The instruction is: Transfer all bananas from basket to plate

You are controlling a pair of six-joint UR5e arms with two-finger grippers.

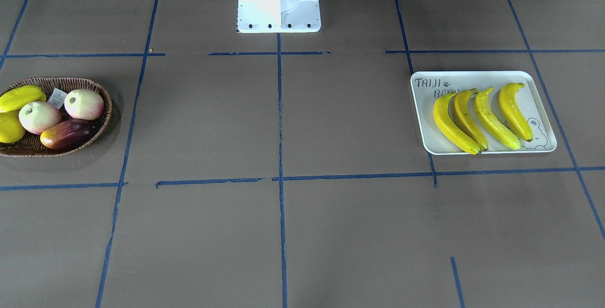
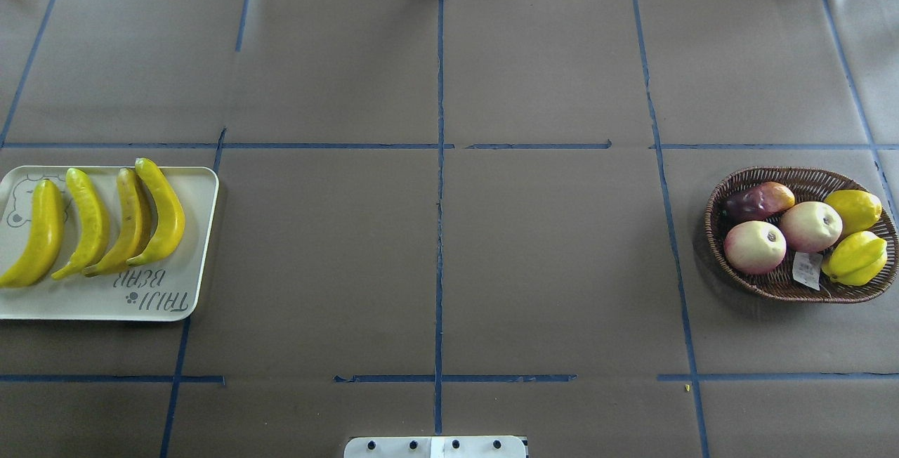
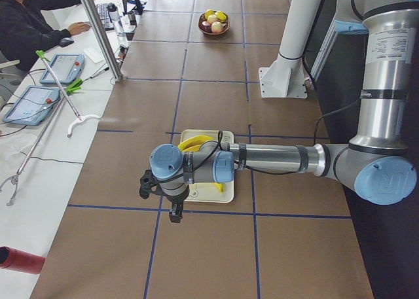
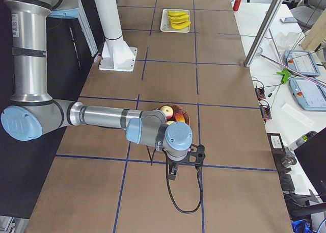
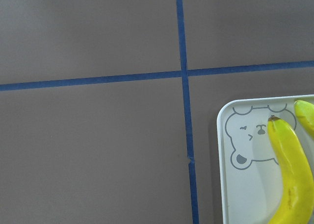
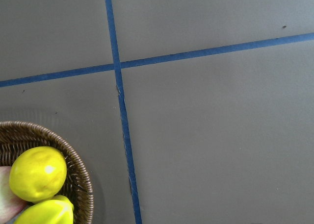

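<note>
Bananas [image 2: 91, 223] all on plate [image 2: 140, 303] beside left hand [image 3: 174, 211], none in basket [image 2: 716, 233] near right hand [image 4: 172, 173]. Both hands are open. Looks done: lift clear of the plate.

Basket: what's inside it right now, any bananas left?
The basket holds two pinkish apples, a dark red fruit, a lemon, a ridged yellow fruit and a white tag. The four bananas lie on the plate; the weave beneath the fruit is covered.

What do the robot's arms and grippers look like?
The left arm and right arm are silver metal tubes with light-blue joint caps, one cap bearing a UR logo. Black cables run along both. The left gripper and right gripper are black.
</note>
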